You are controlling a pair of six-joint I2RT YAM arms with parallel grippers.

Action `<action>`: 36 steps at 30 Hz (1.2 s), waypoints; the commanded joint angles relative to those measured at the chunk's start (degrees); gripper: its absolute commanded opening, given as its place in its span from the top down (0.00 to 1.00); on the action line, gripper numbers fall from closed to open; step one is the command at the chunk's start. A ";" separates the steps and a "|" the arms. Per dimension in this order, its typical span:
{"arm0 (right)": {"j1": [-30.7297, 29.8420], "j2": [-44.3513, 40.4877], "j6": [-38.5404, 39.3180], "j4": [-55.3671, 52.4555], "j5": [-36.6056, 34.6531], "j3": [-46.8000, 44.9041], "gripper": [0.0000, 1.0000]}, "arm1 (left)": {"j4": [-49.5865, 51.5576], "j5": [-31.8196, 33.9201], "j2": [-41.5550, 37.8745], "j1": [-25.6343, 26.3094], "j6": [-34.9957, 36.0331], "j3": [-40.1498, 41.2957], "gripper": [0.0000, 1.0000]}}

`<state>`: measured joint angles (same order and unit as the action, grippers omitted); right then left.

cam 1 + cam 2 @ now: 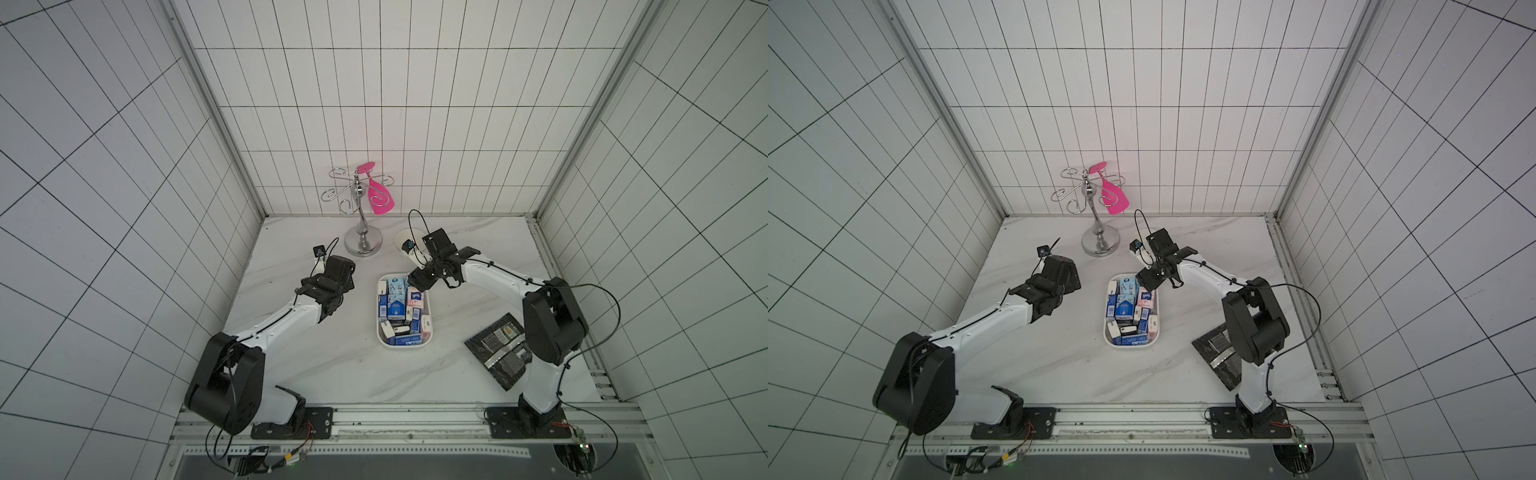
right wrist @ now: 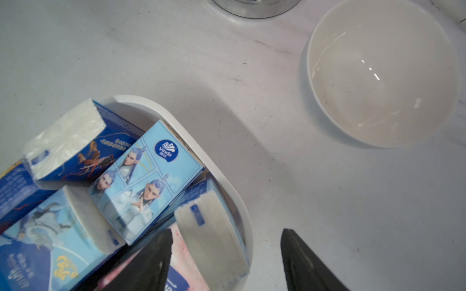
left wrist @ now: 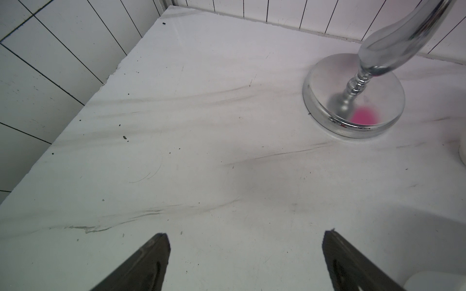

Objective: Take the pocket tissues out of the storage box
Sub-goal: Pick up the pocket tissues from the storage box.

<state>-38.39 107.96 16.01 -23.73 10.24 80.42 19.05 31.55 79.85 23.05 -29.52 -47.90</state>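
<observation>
Only my right wrist view shows this: the right tool (image 2: 227,231) is open, one finger inside the storage box (image 2: 141,103) by the pocket tissues (image 2: 148,176), one outside. The left tool (image 3: 245,233) is wide open over the tabletop (image 3: 201,126).

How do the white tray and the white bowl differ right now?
Shape: the tray is a rounded rectangle; the bowl is round.
Contents: the tray is packed with tissue packets; the bowl is empty.
Reach: the right gripper straddles the tray's rim, open; the bowl sits apart from it.
Both are white and stand on the table.
</observation>
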 commanded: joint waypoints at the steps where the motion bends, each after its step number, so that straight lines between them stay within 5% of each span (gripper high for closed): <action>1: -0.55 1.45 1.13 -0.05 0.74 3.04 0.28 | -0.94 0.88 -1.48 -0.44 0.69 -1.33 0.02; 36: -1.42 1.12 1.74 0.21 1.80 -0.64 0.81 | -1.89 1.10 -4.40 -0.90 -0.59 0.25 0.02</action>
<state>-39.40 109.19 17.98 -23.70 11.46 81.10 17.78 31.70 76.58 22.37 -29.63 -47.97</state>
